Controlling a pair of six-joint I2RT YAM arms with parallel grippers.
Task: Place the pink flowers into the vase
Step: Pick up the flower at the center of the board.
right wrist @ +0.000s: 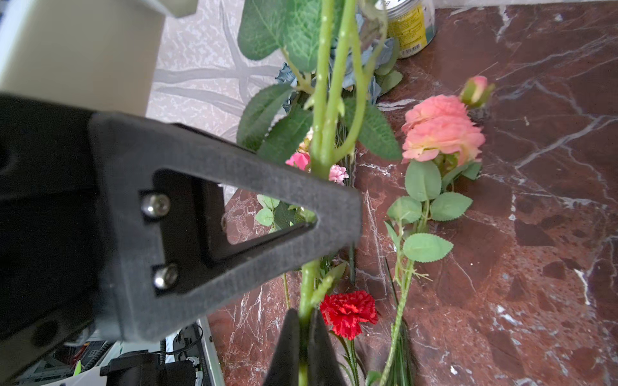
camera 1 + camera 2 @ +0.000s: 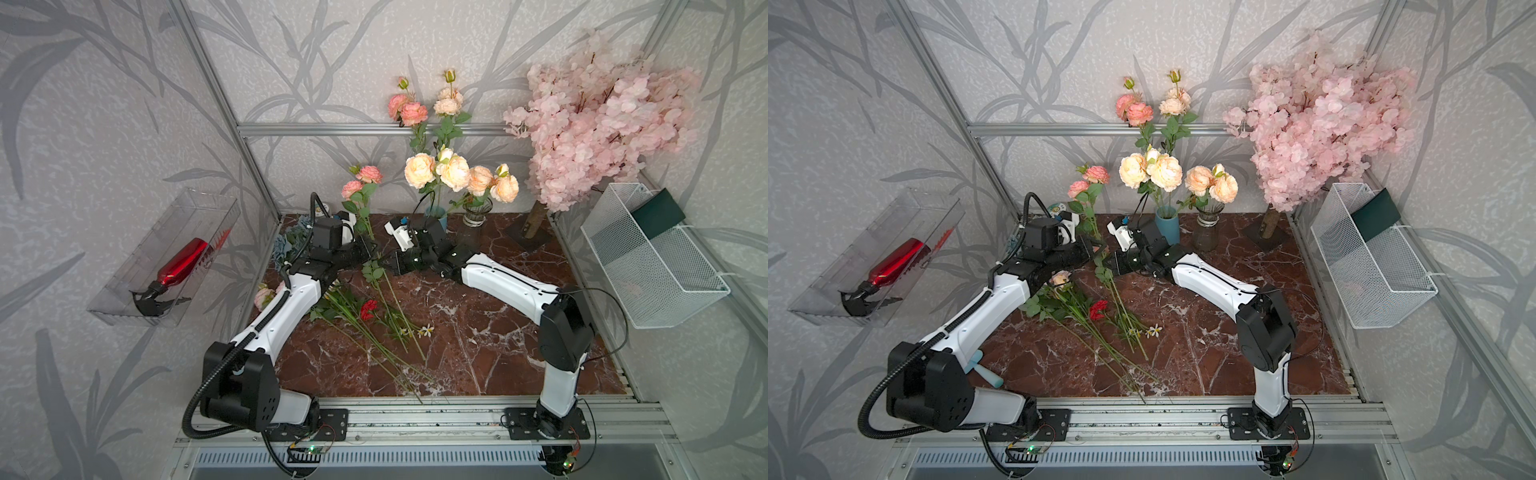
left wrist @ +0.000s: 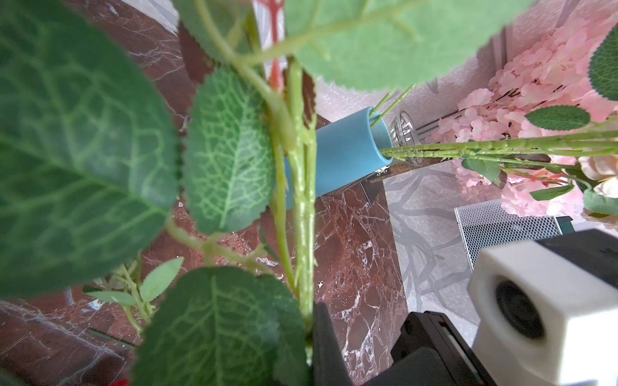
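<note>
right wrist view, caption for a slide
Left gripper and right gripper both shut on one rose stem; red carnation and pink rose lie on the table

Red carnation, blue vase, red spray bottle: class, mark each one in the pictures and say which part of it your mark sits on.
Red carnation (image 2: 367, 309): in a top view, on the ruffled head.
Blue vase (image 2: 1170, 226): in a top view, on the side wall below the rim.
Red spray bottle (image 2: 183, 262): in a top view, on the shiny body.
</note>
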